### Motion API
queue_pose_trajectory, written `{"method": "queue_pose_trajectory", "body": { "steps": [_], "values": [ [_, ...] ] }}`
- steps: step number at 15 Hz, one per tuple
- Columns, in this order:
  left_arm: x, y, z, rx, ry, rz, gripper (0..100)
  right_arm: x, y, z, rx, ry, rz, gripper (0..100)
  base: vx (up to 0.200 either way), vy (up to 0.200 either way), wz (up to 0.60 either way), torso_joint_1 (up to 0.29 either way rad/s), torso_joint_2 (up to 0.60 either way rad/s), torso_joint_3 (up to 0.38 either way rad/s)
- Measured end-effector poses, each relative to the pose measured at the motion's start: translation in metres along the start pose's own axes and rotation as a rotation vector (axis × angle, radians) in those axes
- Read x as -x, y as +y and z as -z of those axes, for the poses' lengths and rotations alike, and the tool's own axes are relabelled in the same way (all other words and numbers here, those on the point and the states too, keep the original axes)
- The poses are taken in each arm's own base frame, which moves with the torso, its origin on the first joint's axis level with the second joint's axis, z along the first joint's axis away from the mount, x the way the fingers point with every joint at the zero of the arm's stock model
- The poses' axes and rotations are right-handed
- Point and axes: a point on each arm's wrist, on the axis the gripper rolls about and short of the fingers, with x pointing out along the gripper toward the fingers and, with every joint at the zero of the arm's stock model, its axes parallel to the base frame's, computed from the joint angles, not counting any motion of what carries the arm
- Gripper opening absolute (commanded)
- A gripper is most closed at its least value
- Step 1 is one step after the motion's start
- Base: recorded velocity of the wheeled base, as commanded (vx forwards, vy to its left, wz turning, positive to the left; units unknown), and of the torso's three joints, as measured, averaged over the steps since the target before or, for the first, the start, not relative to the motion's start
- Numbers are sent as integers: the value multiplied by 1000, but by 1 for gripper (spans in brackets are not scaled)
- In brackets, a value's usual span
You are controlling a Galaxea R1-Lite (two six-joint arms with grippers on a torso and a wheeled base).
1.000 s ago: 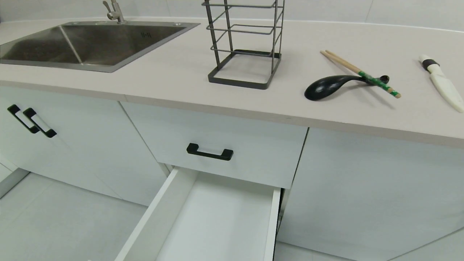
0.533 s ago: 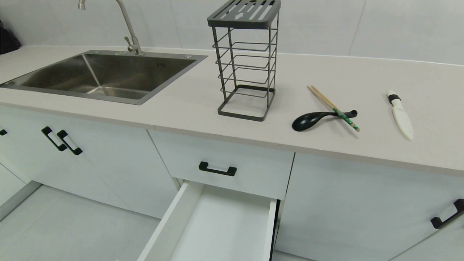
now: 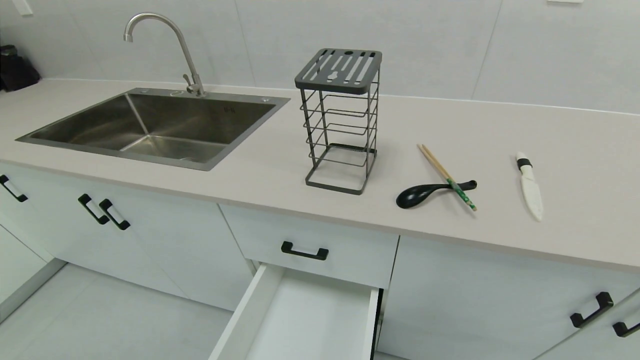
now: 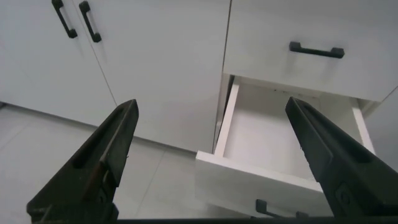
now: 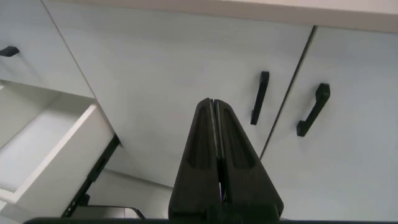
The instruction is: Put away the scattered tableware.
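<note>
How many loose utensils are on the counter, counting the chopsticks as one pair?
3: a black spoon right of the wire rack, the chopsticks resting across its handle, and a white knife farthest right. None look hidden.

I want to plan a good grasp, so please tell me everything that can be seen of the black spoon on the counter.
The black spoon looks like glossy, smooth plastic. It has a deep oval bowl and a short curved handle that rises a little toward its end. It lies on the beige countertop, near the front edge, bowl opening upward. It is to the right of the wire rack and apart from it. A pair of chopsticks lies across its handle and touches it. The white knife lies farther right, apart.
</note>
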Motion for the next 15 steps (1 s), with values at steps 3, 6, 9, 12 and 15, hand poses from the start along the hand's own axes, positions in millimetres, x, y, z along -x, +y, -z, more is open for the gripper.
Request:
{"method": "queue_pose_trajectory", "body": {
  "steps": [3,6,9,12,15],
  "values": [
    [0,0,0,0,0,0,100,0,0,0,0,0,0,0,0,0,0,287,-510,-233],
    [0,0,0,0,0,0,100,0,0,0,1,0,-1,0,0,0,0,279,-513,-245],
    [0,0,0,0,0,0,100,0,0,0,1,0,-1,0,0,0,0,279,-538,-256],
    [0,0,0,0,-1,0,100,0,0,0,2,0,-1,0,0,0,0,295,-562,-276],
    [0,0,0,0,0,-1,100,0,0,0,1,0,0,0,0,0,0,315,-598,-292]
  ]
}}
